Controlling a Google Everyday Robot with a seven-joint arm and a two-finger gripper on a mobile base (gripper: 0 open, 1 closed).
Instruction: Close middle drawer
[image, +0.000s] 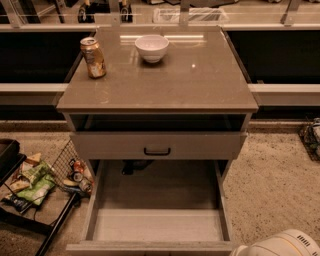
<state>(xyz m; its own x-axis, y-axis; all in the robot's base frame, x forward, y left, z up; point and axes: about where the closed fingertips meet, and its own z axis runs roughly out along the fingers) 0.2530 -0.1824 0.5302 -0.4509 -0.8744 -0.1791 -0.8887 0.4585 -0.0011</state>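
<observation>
The middle drawer (150, 246) is pulled far out from under the cabinet top. It is a wide shallow grey-beige box and its inside is empty but for a small dark object at the back. Its front lies along the bottom edge of the view, and its handle is hidden. Above it, the top drawer (157, 145) with a small black bar handle stands slightly out. My gripper is out of view. Only a white rounded part of my arm (280, 245) shows, at the bottom right corner beside the middle drawer's front right corner.
A drink can (93, 57) and a white bowl (152, 47) stand on the cabinet top (200, 85). A wire basket with snack packets (35, 180) sits on a black rack on the floor to the left. A small object (312, 137) lies at the right edge.
</observation>
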